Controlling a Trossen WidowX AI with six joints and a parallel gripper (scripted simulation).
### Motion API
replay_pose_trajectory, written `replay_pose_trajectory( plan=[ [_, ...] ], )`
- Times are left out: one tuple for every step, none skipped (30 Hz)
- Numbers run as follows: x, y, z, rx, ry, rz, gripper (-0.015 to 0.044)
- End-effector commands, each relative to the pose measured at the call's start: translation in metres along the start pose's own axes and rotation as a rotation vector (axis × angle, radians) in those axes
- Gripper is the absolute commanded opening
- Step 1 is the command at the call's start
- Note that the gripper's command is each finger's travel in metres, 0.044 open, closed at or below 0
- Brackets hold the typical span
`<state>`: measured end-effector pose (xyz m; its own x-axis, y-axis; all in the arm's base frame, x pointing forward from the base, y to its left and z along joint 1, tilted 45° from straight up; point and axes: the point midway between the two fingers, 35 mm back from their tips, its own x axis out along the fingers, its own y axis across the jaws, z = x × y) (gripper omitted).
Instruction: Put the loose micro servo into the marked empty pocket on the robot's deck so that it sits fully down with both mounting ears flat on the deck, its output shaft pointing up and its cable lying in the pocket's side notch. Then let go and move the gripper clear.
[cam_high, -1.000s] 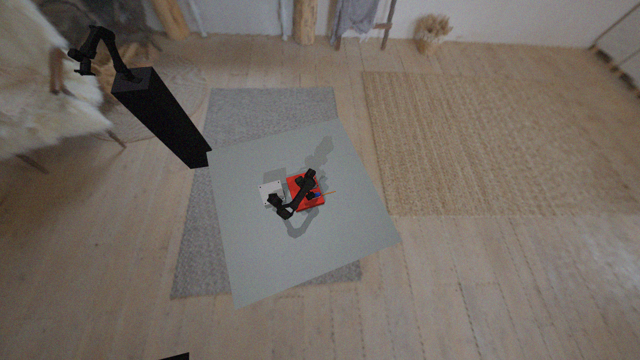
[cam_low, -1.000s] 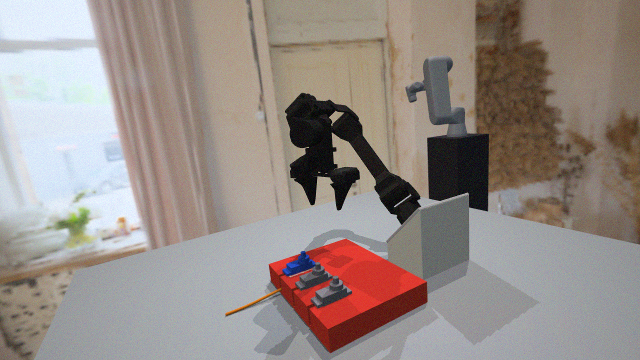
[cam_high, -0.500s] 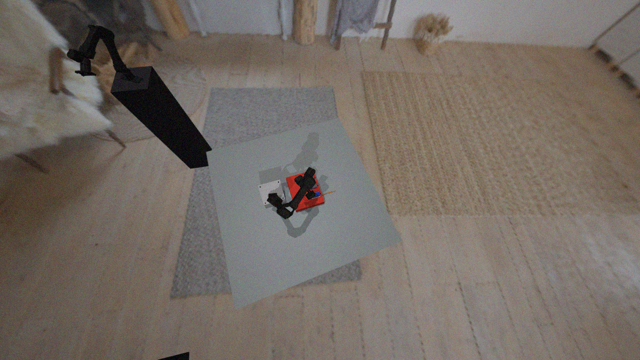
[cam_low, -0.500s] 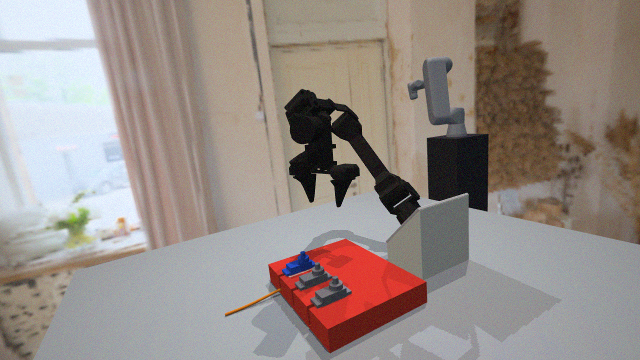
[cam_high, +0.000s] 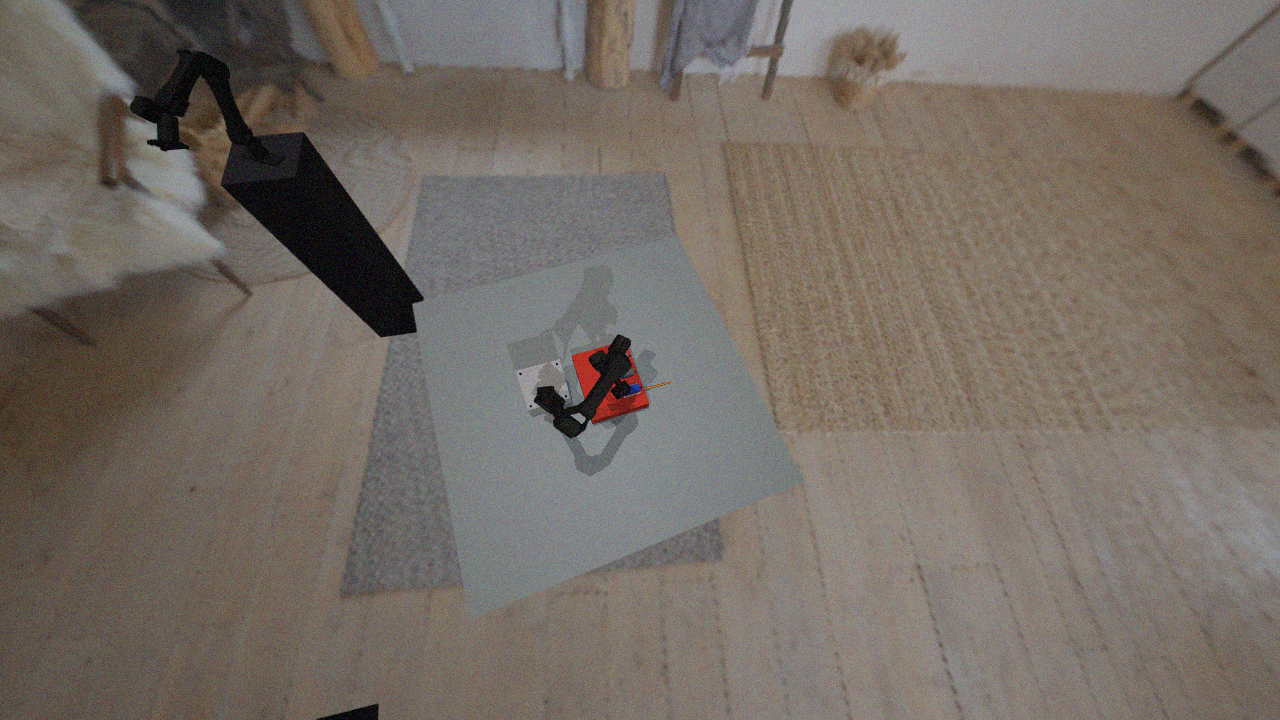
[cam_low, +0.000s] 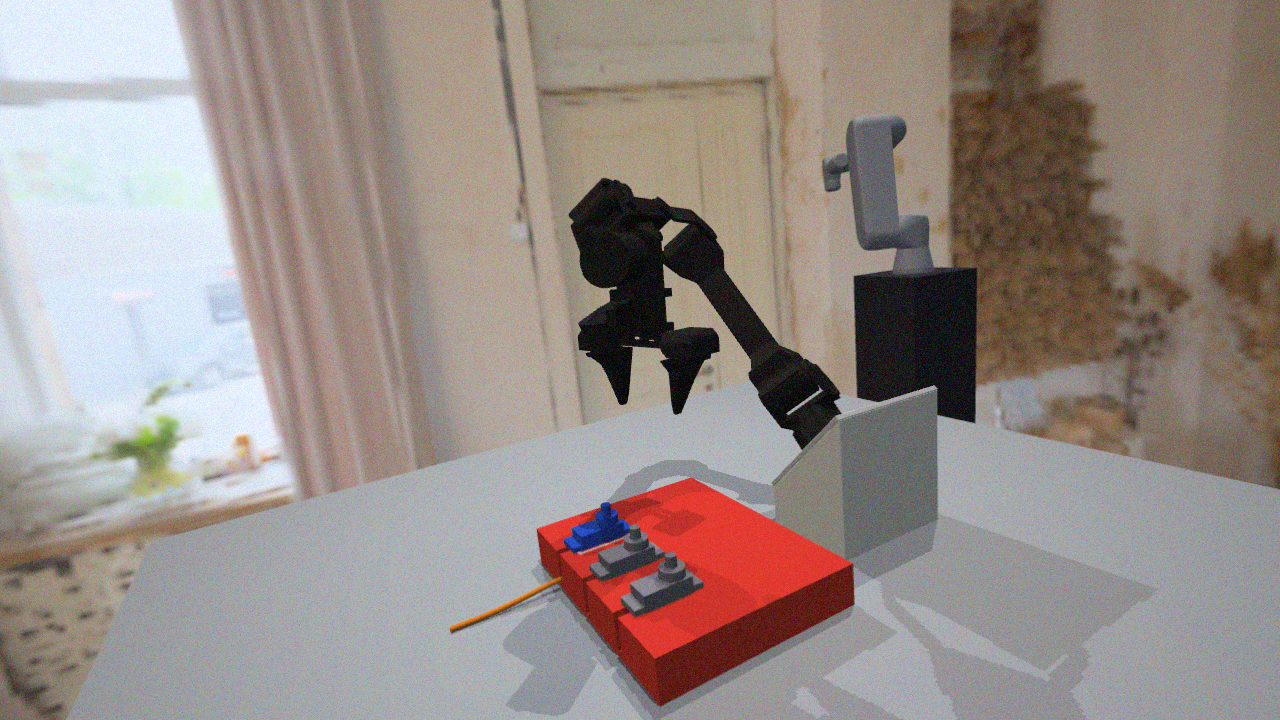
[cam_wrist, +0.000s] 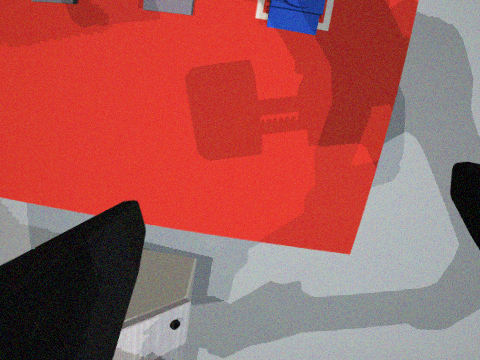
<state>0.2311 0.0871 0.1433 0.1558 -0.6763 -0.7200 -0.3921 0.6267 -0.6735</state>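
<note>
Blue servo (cam_low: 594, 529) seated in deck, well below spread fingers (cam_low: 618, 368)

black arm (cam_high: 597, 387) over red deck (cam_high: 590, 368) (grey table (cam_high: 537, 501))

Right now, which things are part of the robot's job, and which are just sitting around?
For the job:
- blue micro servo
- its orange cable
- red deck
- open, empty gripper

Just there:
- two grey servos
- grey arm on black pedestal
</note>
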Motion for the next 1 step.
replay_pose_trajectory(
  plan=[
    [-0.0002, 0.0004, -0.0004, 0.002, 0.003, 0.001, 0.0440]
  ],
)
